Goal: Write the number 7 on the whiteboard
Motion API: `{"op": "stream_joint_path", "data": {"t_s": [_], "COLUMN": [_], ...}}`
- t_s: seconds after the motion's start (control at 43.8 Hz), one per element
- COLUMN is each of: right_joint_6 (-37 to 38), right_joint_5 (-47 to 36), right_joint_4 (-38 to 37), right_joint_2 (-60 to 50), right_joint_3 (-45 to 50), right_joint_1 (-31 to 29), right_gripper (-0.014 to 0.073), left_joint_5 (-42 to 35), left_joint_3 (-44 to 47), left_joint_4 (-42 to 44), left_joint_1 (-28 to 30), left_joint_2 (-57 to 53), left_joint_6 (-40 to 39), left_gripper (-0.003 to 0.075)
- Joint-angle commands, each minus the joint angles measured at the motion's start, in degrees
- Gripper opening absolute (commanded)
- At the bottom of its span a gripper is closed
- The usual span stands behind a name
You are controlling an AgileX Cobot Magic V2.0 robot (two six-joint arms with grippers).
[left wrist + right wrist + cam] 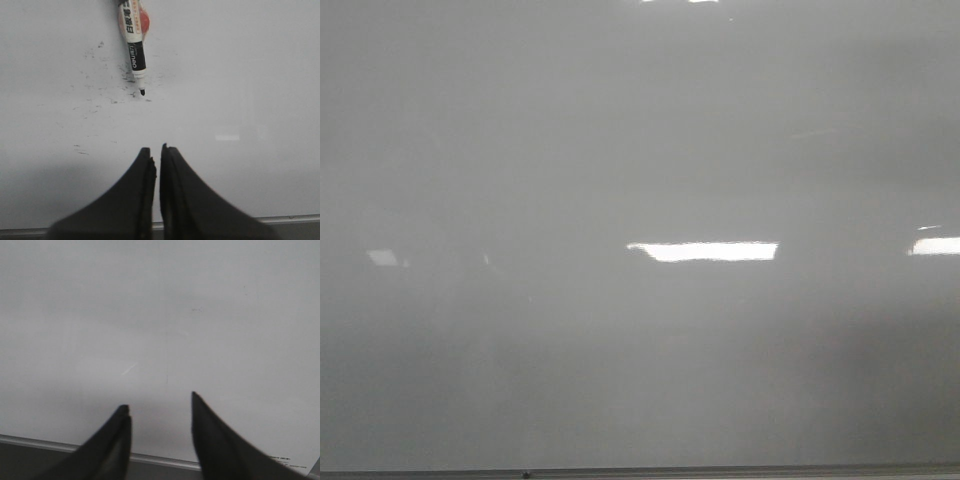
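Left pincer pressed together and empty; right pincer spread apart, empty. An uncapped marker lies at the left pincer's twelve o'clock on the whiteboard. No number 7 shows. Risk: a poor grasp smearing ink.

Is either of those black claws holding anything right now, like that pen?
No, nothing is held. The left pincer is shut and empty; the marker lies uncapped on the whiteboard, beyond its tips. The right pincer is open and empty.

Left pincer has its jaws together; right pincer gapes apart.
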Motion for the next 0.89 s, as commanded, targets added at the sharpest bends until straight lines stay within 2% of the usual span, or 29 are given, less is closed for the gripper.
{"op": "stream_joint_path", "data": {"t_s": [0.0, 0.046, 0.114, 0.16, 0.205, 0.593, 0.867], "right_joint_6": [-0.6, -0.6, -0.6, -0.6, -0.6, -0.6, -0.6], "right_joint_5": [-4.3, -4.5, -4.5, -4.5, -4.5, -4.7, -4.7], "right_joint_4": [-0.2, -0.2, -0.2, -0.2, -0.2, -0.2, -0.2], "right_joint_2": [0.0, 0.0, 0.0, 0.0, 0.0, 0.0, 0.0], "right_joint_3": [-2.0, -2.0, -2.0, -2.0, -2.0, -2.0, -2.0], "right_joint_1": [0.2, 0.2, 0.2, 0.2, 0.2, 0.2, 0.2], "right_gripper": [0.0553, 0.0588, 0.0585, 0.0584, 0.0584, 0.0584, 0.0584], "left_joint_5": [-5.4, -6.0, -7.6, -8.4, -9.3, -21.9, -25.5], "left_joint_3": [-1.4, -1.4, -1.4, -1.4, -1.4, -1.6, -5.5], "left_joint_4": [0.4, 0.8, 0.8, 0.8, 0.8, -1.7, -1.8], "left_joint_1": [-0.4, -0.4, 0.0, 0.3, 0.9, 2.2, 1.3], "left_joint_2": [1.7, 2.8, 4.3, 5.4, 6.5, 15.9, 24.5], "left_joint_6": [-0.6, -0.6, -0.6, -1.0, -2.5, -3.8, -3.4], "left_gripper": [0.0260, 0.0375, 0.0517, 0.0579, 0.0606, 0.0597, 0.0597]}}
